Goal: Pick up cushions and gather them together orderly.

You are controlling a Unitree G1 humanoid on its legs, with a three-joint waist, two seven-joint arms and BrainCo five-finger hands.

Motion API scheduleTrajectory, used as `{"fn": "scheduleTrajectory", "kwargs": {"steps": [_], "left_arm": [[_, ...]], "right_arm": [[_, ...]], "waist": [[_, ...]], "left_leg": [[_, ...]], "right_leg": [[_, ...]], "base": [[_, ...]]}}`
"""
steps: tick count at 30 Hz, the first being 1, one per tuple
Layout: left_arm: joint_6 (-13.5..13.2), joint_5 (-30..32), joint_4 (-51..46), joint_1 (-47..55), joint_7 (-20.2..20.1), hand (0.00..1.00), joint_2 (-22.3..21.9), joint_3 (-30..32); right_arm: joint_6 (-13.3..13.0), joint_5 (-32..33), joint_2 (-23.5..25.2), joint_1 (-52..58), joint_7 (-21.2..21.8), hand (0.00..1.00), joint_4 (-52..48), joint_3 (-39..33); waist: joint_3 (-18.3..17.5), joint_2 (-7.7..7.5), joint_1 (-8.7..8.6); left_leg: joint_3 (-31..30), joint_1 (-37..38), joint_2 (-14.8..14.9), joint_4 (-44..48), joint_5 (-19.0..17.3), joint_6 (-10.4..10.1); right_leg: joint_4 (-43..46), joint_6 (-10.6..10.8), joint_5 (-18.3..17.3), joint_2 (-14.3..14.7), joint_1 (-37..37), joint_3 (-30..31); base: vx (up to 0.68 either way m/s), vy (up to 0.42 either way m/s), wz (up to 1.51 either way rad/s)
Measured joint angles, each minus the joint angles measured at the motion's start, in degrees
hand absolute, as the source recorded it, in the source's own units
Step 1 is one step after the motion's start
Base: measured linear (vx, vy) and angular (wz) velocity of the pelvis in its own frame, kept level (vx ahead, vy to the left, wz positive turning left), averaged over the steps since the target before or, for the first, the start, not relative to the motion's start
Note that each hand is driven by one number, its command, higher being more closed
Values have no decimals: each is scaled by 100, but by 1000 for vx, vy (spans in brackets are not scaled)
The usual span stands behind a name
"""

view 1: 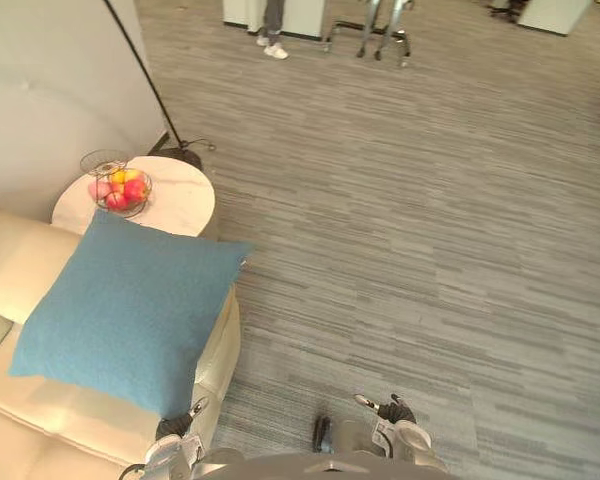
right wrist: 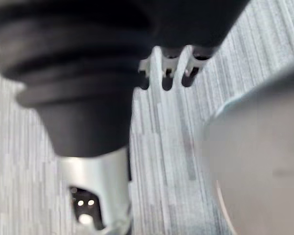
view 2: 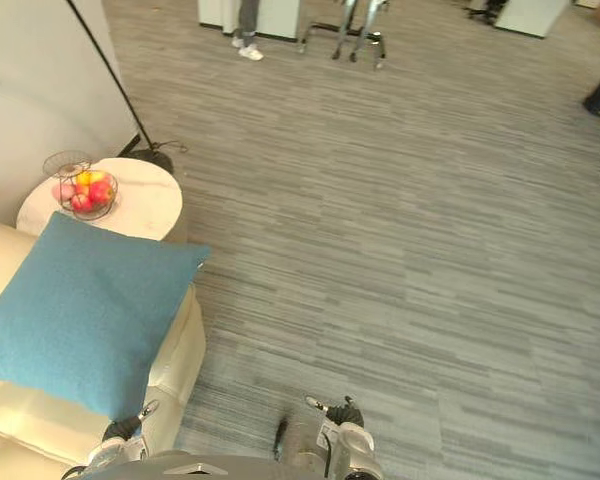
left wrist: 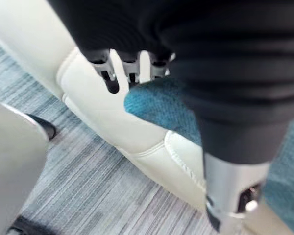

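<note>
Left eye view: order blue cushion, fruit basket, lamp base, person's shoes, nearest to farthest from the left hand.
1. Blue cushion, on sofa by left hand.
2. Fruit basket, on round table.
3. Lamp base, behind table.
4. Person's shoes, far end.

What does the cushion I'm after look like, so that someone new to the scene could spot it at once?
Start at the cream sofa on the robot's left, next to a round white side table that carries a wire bowl of fruit. Across the sofa's end nearest that table lies a large square cushion. It is teal-blue woven fabric, the one coloured thing against the pale, smooth upholstery.
</note>
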Motion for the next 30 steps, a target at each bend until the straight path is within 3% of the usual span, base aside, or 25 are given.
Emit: {"fn": "scheduleTrajectory", "kwargs": {"steps": [1,2,3,5,7,8,9,11,12,13,14,15,16,17,22,25,26,27,29,30], "left_arm": [[1,0,12,12,12,0,-39,91],[6,3,129,0,47,0,-168,225],[9,2,110,51,51,0,-271,334],[1,1,86,60,73,0,-406,472],[3,-37,79,64,78,0,-420,471],[3,-127,34,33,80,0,-416,502],[0,-187,-41,27,77,0,-435,560],[-1,-296,-108,36,76,0,-435,551],[-1,-315,-125,55,76,0,-432,519],[-1,-353,-134,58,65,0,-396,428],[-1,-351,-138,45,58,0,-332,318],[-1,-351,-139,26,59,0,-280,270],[5,-330,-125,-54,56,0,-186,112],[7,-319,-117,-48,56,0,-170,96],[40,-208,110,37,-10,0,19,57],[37,-201,166,39,-64,0,34,-96],[33,-201,168,30,-61,0,59,-90],[31,-197,161,28,-61,0,89,-94],[31,-188,186,-10,-54,0,134,-86],[30,-189,189,-33,-54,0,134,-74]], "right_arm": [[9,1,-9,13,0,0,0,-3],[21,-3,-164,160,0,0,11,-13],[32,-1,-214,198,-8,0,6,-94],[28,-12,-266,100,-6,0,2,-101],[31,-27,-291,164,-11,0,5,-62],[29,-26,-292,167,-20,0,-12,-40],[28,-13,-288,164,-30,0,-10,-12],[10,11,-261,163,-62,0,5,71],[11,23,-260,167,-67,0,5,70],[16,46,-247,148,-69,0,2,64],[26,64,-173,144,-69,0,4,63],[27,80,-138,161,-69,0,6,60],[35,108,-86,182,-69,0,13,16],[40,111,-88,173,-69,0,18,-6],[40,195,118,109,-63,0,76,-76],[28,194,117,53,-54,0,43,47],[23,191,109,61,-48,0,-6,140],[13,191,107,67,-47,0,-20,144],[3,191,94,88,-43,0,-79,167],[1,192,113,113,-40,0,-111,163]], "waist": [[11,31,-9],[17,136,-26],[-54,337,23],[-35,379,58],[-64,406,5],[-78,429,2],[-72,418,65],[-60,398,147],[-64,405,137],[-83,412,133],[-170,289,84],[-200,250,48],[-182,172,-21],[-176,159,-1],[-185,-10,82],[-165,-17,-13],[-120,-86,-21],[-58,-38,-40],[-39,-108,-99],[-37,-106,-81]], "left_leg": [[-186,40,36,42,-132,-61],[-595,165,189,42,-254,-159],[-838,164,271,78,-204,-165],[-1167,27,331,402,-89,-290],[-1284,-343,360,1136,-23,-422],[-1156,-896,425,2051,180,-763],[-844,-1269,556,2641,295,-828],[8,-1561,799,2796,324,-736],[243,-1594,856,2615,391,-684],[878,-1617,940,2069,541,-577],[1246,-1598,879,1601,642,-521],[1405,-1601,824,1386,709,-506],[2012,-1562,666,703,945,-373],[2075,-1553,611,558,1000,-297],[1947,-926,273,-243,1289,-203],[1855,-640,184,-594,1364,-139],[1687,-506,106,-695,1353,-121],[1515,-439,81,-719,1323,-83],[1086,-476,145,-662,1245,-15],[902,-496,147,-667,1252,-21]], "right_leg": [[-30,70,315,42,61,144],[201,34,359,194,244,7],[533,-56,39,220,184,-182],[1160,-197,-434,120,135,-513],[1286,-298,-654,-31,304,-949],[1083,-346,-679,-102,545,-1258],[889,-374,-671,-119,743,-1423],[600,-376,-665,-190,1158,-1762],[547,-372,-663,-209,1283,-1889],[451,-353,-652,-248,1481,-2170],[292,-283,-604,-389,1564,-2454],[205,-252,-573,-455,1589,-2579],[-80,-215,-430,-567,1733,-3028],[-123,-222,-393,-579,1763,-3110],[-77,-253,-216,-704,2162,-3086],[1172,-186,-175,-1025,1813,-3039],[2170,-114,0,-1270,1429,-2746],[2729,-212,128,-1321,1163,-2441],[2861,-141,-649,-911,830,-1434],[2534,-149,-818,-707,762,-1101]], "base": [[399,-360,120],[421,-340,120],[508,-403,108],[373,-295,86],[344,-254,113],[271,-178,115],[256,-163,100],[164,-84,74],[230,-65,107],[213,-14,142],[201,15,155],[148,115,227],[103,130,177],[91,146,174],[65,82,35],[-22,48,21],[-16,61,39],[11,16,76],[1,-62,104],[-27,-71,95]]}}
